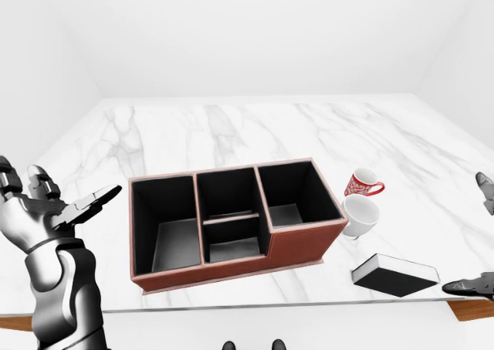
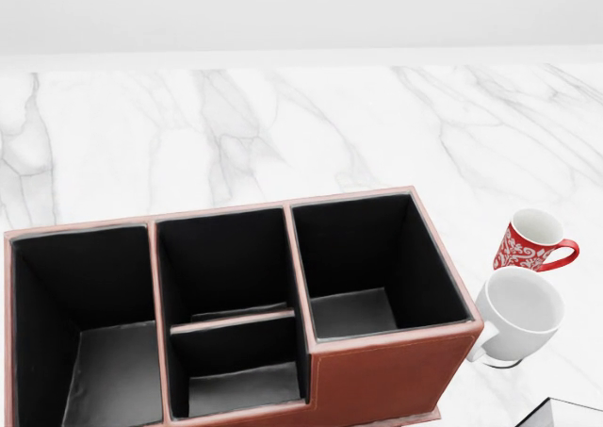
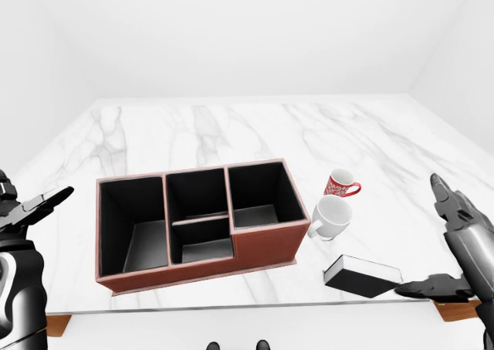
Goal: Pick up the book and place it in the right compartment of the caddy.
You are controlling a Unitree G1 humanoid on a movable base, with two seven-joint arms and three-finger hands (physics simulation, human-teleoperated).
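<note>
A white marble desk (image 1: pixel 255 130) with grey veining is seen, its near edge trimmed in wood. A rectangular caddy (image 1: pixel 301 246), reddish-brown leather outside and black-lined inside, is set close to that near edge; its compartments are all seen empty, the middle one split by a low divider. The book (image 3: pixel 363 276), a flat black-covered block with white page edges, lies at the near right corner, apart from the caddy. Behind the book, to the right of the caddy, stand a plain white mug (image 3: pixel 330 217) and a red patterned mug (image 3: pixel 338 185), nearly touching. The far half of the desk is left bare. The metallic left hand (image 1: pixel 46 211) is held off the desk's left edge, fingers spread and holding nothing; the right hand (image 3: pixel 455 249) is raised just beside the book, fingers wide apart, grasping nothing.
</note>
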